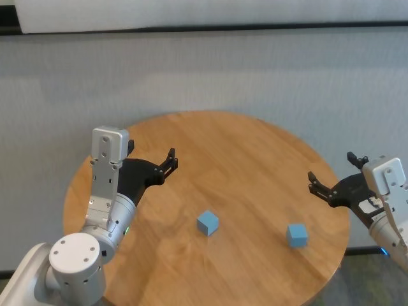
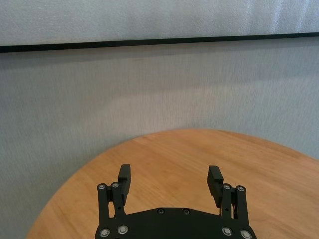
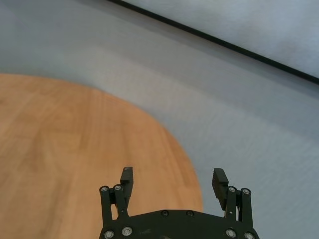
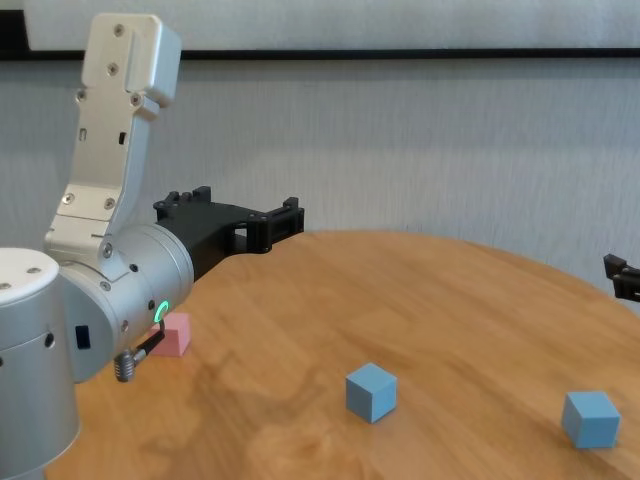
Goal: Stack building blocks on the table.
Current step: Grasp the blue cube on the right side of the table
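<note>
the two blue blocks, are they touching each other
Apart. The head view shows bare table between the left blue block and the right blue block.

Three blocks (image 4: pixel 371 391) (image 4: pixel 590 417) (image 4: pixel 172 335) well apart across the table (image 4: pixel 460 300), none stacked.

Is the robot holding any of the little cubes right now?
No: both blue cubes lie on the table, apart from both open, empty jaws.

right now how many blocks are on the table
3. One light blue block sits near the middle of the table, a second light blue block toward the robot's right, and a pink block on the left, behind the left arm, seen only from the chest.
</note>
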Available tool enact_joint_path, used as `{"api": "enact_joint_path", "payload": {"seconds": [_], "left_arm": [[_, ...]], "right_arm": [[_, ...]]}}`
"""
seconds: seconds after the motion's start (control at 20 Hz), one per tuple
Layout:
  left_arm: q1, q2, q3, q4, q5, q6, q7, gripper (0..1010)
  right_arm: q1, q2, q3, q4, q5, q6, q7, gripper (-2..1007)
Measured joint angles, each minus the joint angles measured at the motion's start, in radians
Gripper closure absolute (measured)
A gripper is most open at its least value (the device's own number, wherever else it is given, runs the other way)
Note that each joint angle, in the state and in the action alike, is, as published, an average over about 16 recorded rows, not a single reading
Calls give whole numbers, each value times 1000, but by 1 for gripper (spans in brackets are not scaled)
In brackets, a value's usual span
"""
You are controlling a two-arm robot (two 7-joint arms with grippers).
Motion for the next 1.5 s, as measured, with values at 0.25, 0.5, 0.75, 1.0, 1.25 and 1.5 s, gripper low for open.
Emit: {"api": "enact_joint_path", "payload": {"seconds": [0.25, 0.5, 0.75, 1.0, 1.25, 1.5], "left_arm": [[0, 0, 0, 1, 0, -1, 1, 10], [0, 0, 1, 1, 0, -2, 1, 10], [-1, 0, 1, 1, 0, -2, 2, 10], [-1, 0, 1, 2, 0, -2, 2, 10], [-1, 0, 1, 2, 0, -3, 1, 10], [-1, 0, 1, 2, 0, -3, 1, 10]], "right_arm": [[-42, 34, 29, -58, 67, 43, 69, 0], [-97, 76, 75, -126, 176, 120, 156, 0], [-150, 110, 127, -180, 286, 214, 215, 0], [-181, 113, 160, -212, 350, 305, 220, 0], [-202, 88, 175, -244, 372, 388, 173, 0], [-213, 48, 173, -277, 364, 458, 106, 0]]}}
